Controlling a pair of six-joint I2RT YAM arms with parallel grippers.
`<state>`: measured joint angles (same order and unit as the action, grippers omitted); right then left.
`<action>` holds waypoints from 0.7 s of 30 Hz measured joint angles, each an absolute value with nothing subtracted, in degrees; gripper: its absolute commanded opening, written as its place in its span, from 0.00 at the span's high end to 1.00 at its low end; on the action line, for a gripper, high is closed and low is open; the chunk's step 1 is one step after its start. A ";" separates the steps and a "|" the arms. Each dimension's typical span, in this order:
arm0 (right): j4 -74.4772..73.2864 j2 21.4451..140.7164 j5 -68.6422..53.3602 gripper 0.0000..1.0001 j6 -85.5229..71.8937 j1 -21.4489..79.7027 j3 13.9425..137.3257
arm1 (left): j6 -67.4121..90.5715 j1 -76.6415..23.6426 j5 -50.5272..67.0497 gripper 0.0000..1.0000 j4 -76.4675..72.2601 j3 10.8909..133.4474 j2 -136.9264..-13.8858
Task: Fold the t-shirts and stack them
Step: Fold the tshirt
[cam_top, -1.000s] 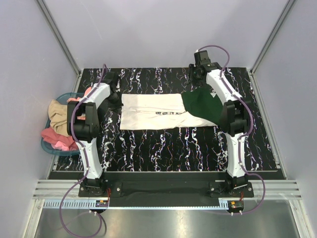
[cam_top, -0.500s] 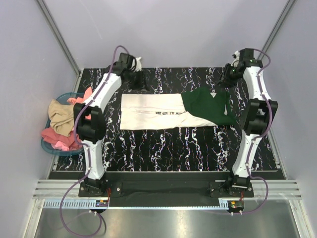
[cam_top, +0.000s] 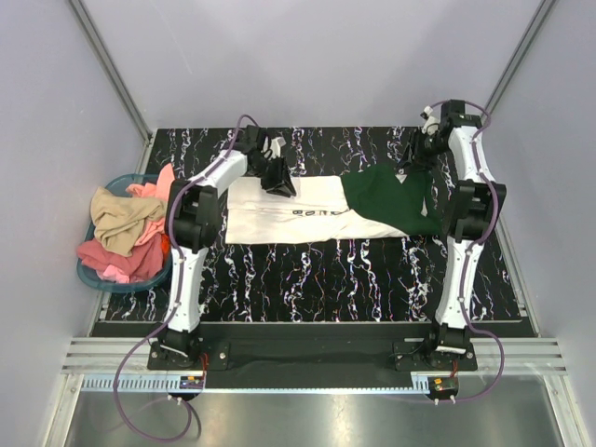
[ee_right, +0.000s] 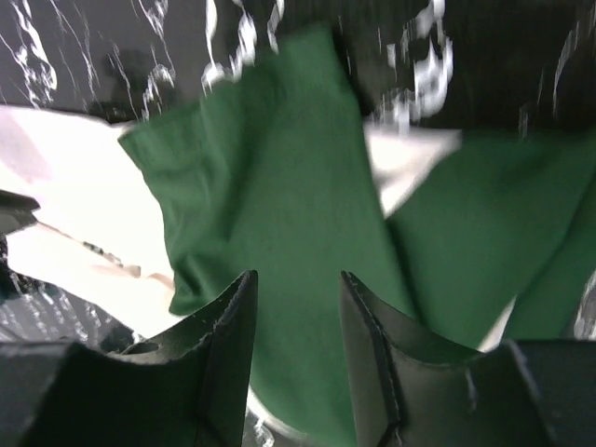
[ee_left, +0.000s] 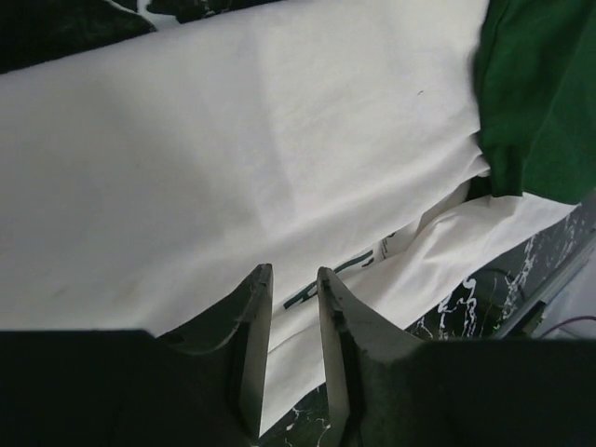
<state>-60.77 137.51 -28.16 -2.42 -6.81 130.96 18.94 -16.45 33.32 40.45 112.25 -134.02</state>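
The cream-white t-shirt (cam_top: 279, 209) lies flat on the table's middle, folded to a strip, with dark lettering (cam_top: 315, 213) near its middle. The dark green t-shirt (cam_top: 391, 197) lies over its right end, rumpled. My left gripper (cam_top: 277, 179) hovers over the cream shirt's back left part, jaws a little apart and empty; in the left wrist view (ee_left: 291, 279) the cream shirt (ee_left: 233, 158) and the green shirt (ee_left: 540, 84) lie below. My right gripper (cam_top: 413, 155) is open and empty above the green shirt's back edge (ee_right: 296, 279), with green cloth (ee_right: 279, 177) beneath.
A blue basket (cam_top: 93, 279) heaped with tan and pink clothes (cam_top: 121, 228) stands at the table's left edge. The black marbled tabletop (cam_top: 307, 279) lies in front of the shirts. Grey walls close in the back and sides.
My left gripper has swung from the back left corner rightward and nearer, over the cream shirt. My right gripper has shifted right and nearer over the green shirt. The shirts have not moved.
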 measured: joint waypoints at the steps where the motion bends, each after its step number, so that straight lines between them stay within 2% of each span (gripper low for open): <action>1: -61.87 139.76 -28.67 0.53 -1.54 -6.81 134.50 | 19.57 -16.64 34.24 0.67 39.20 111.98 -134.30; 4: -62.72 146.87 -30.48 0.55 0.32 -6.81 144.88 | 22.33 -17.65 36.91 0.66 33.76 111.96 -134.39; 8: -63.02 152.07 -31.18 0.59 1.41 -6.81 150.32 | 26.79 -19.27 39.03 0.66 23.35 111.11 -134.39; 14: -63.11 154.01 -32.14 0.66 0.99 -6.81 149.88 | 30.35 -20.51 38.79 0.67 15.42 109.80 -134.65; 21: -60.36 152.35 -29.47 0.68 -2.63 -6.81 141.05 | 30.24 -19.64 36.05 0.67 14.68 105.93 -135.63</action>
<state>-60.36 152.35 -29.47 -2.63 -6.81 141.05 30.24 -19.64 36.05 14.68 105.93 -135.63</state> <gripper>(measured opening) 0.326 0.329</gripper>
